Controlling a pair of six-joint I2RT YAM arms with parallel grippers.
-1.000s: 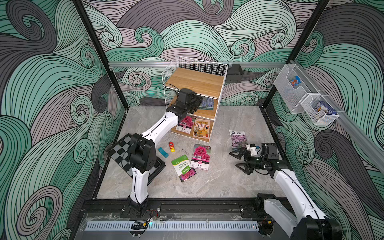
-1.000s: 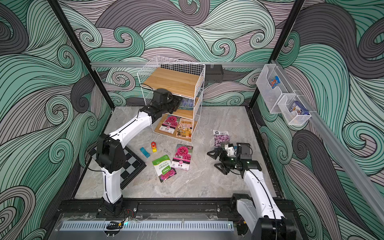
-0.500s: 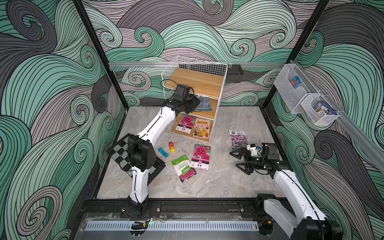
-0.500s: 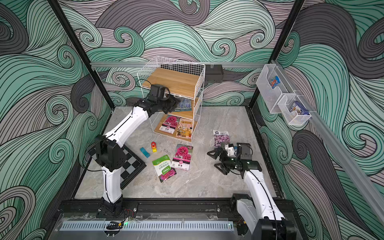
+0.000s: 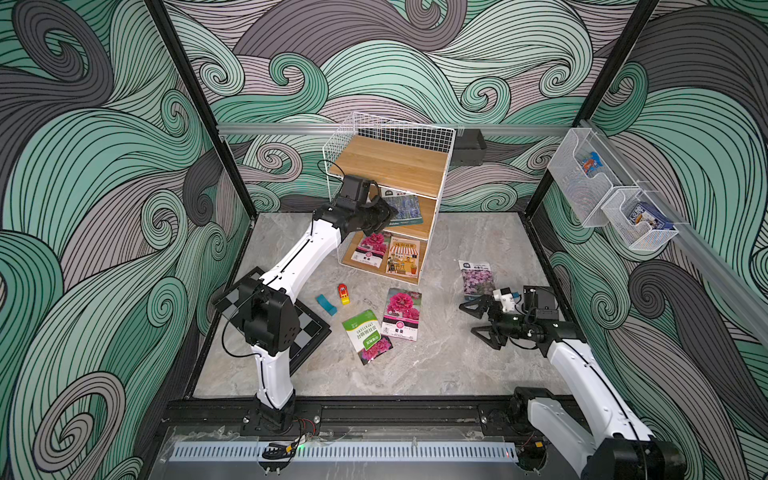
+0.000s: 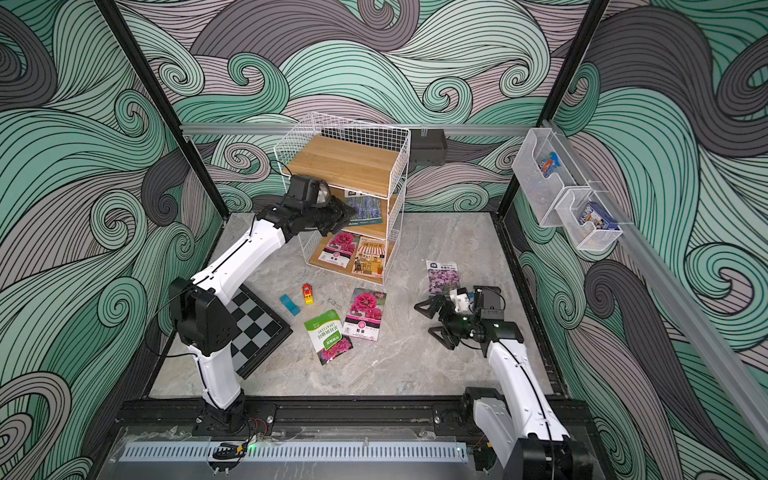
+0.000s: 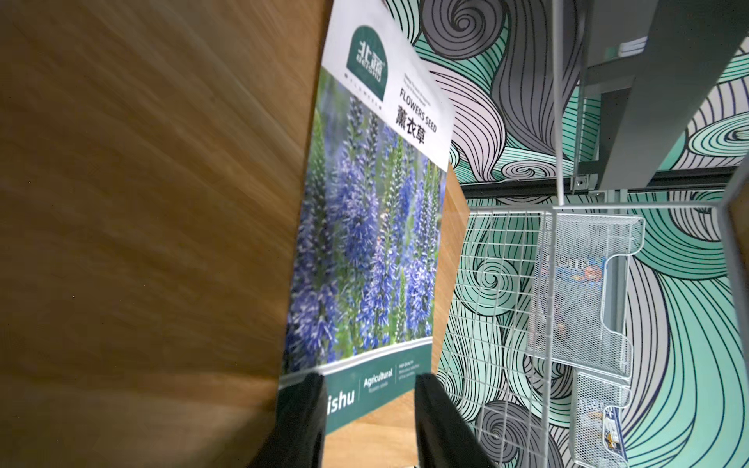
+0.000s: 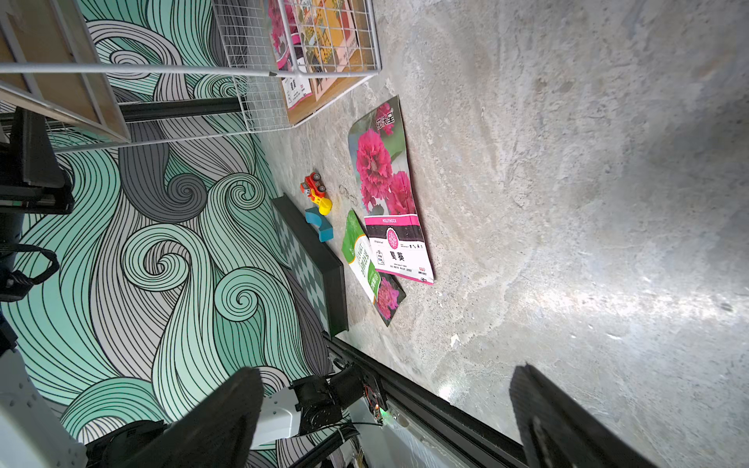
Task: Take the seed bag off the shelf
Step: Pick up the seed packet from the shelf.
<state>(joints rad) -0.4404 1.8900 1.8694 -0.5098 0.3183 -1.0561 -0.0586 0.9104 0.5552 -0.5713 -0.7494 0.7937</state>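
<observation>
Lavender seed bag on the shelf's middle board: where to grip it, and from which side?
The lavender seed bag lies flat, green-banded short edge outward, wire grid closing the sides: probably pinch that edge through the open front of the shelf.

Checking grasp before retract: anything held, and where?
Right gripper open, empty. Left gripper straddles the lavender seed bag at its bottom edge; whether it grips cannot be told.

Seed bag [image 7: 364, 243]: "FLOWERS SEED"; pink packet [image 8: 389, 190]: probably "HOLLYHOCK".
</observation>
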